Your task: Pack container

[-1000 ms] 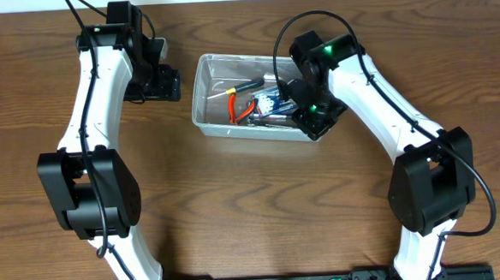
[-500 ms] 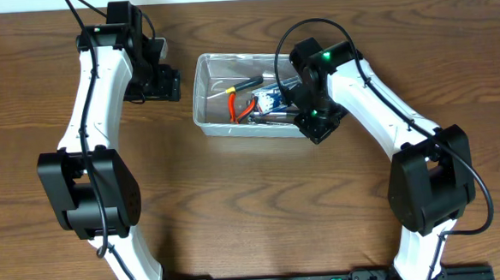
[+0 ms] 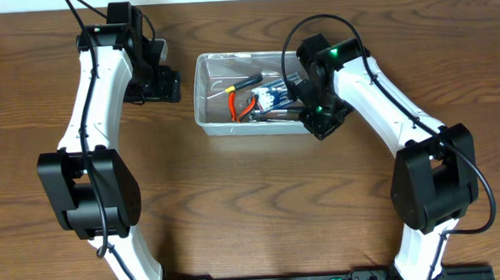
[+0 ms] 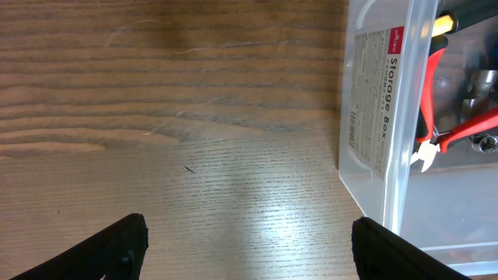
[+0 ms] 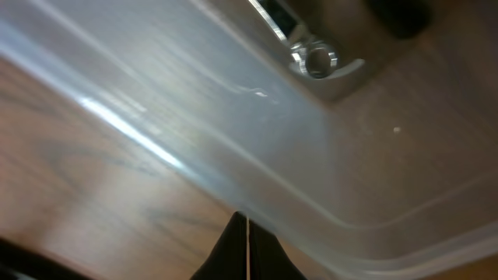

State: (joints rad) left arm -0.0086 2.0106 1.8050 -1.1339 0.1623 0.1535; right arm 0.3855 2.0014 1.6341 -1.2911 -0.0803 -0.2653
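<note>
The clear tub [image 3: 198,91] sits mid-way across the wooden table [image 3: 253,200], holding red-handled pliers [image 3: 238,108], a black-handled screwdriver [image 3: 249,83] and a blue and white packet [image 3: 270,97]. The left gripper [image 4: 249,250] hangs over bare wood just left of the tub, its jaws spread wide with nothing between them. The right gripper [image 5: 247,247] is at the tub's near right corner, jaws pressed together to a thin slit, tips beside the tub's outer wall
</note>
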